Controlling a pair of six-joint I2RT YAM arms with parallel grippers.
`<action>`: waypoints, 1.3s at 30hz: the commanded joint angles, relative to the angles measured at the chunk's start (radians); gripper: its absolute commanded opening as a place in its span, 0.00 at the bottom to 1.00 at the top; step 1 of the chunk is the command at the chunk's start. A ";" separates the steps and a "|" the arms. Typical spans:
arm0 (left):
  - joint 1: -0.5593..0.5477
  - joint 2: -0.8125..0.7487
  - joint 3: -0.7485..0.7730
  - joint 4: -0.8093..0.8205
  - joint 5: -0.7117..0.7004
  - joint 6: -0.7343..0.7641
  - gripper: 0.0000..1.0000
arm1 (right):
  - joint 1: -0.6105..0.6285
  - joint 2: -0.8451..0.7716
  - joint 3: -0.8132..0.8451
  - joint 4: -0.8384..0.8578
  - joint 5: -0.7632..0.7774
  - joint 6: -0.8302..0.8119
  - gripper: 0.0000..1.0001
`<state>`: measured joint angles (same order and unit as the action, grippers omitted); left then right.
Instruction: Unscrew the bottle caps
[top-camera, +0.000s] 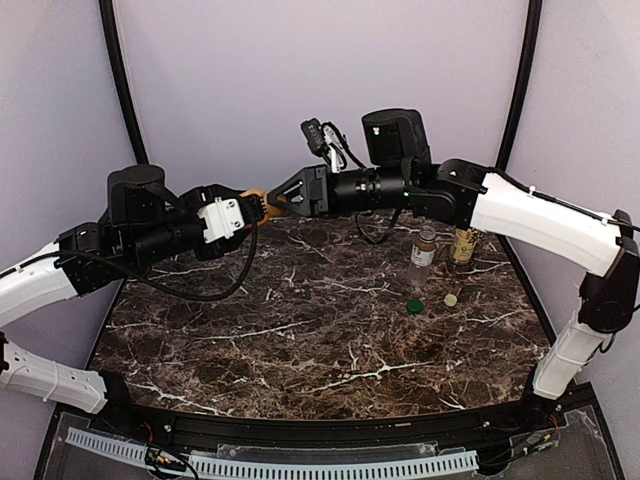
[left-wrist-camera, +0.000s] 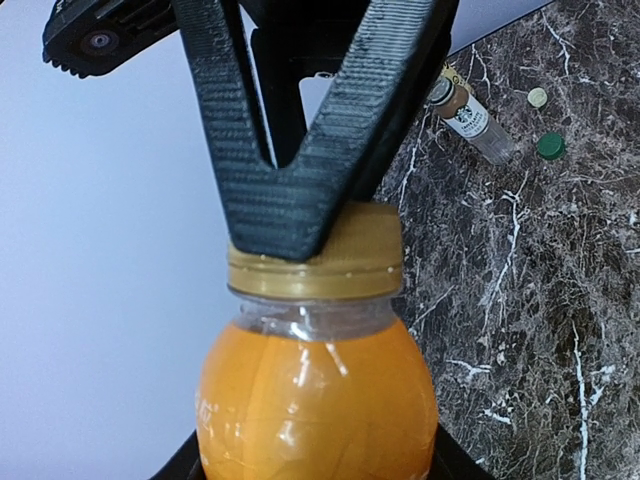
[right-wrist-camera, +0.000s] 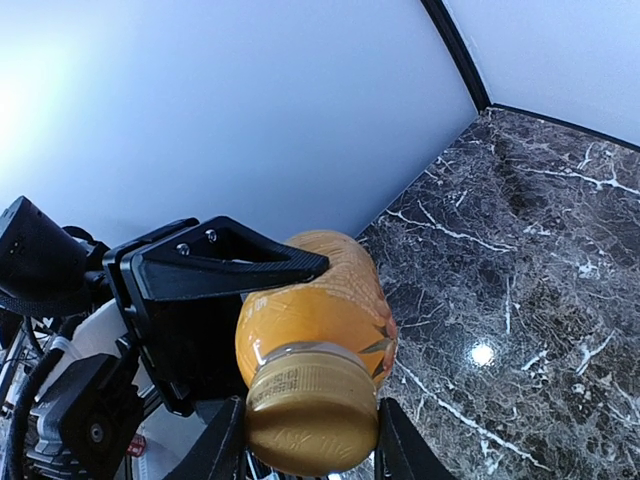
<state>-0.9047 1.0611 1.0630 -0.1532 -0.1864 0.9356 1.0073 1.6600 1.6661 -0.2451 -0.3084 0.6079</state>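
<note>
The squat orange juice bottle hangs in the air over the table's back left, lying on its side. My left gripper is shut on its body; only the finger edges show at the bottom of the left wrist view. My right gripper is shut on its gold cap, with a black finger pressed to each side. The same cap sits under the right gripper's fingers in the left wrist view. A dark green cap and a cream-white cap lie loose on the marble.
The slim clear bottle with a white label and the yellowish tea bottle stand uncapped at the back right, just under my right arm. The dark marble table has a grey wall behind it. A black cable loops under my left arm.
</note>
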 joint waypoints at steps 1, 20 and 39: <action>-0.008 -0.018 0.015 -0.089 0.114 -0.076 0.33 | 0.015 -0.009 -0.001 0.016 -0.159 -0.248 0.00; -0.008 -0.001 0.088 -0.391 0.707 -0.373 0.25 | 0.182 -0.036 0.014 -0.264 -0.014 -1.414 0.00; -0.006 -0.025 0.074 -0.377 0.655 -0.362 0.22 | 0.230 -0.151 -0.164 -0.003 0.168 -1.413 0.91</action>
<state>-0.9062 1.0531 1.1187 -0.5724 0.4480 0.5632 1.2308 1.5848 1.5627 -0.4278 -0.1757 -0.8516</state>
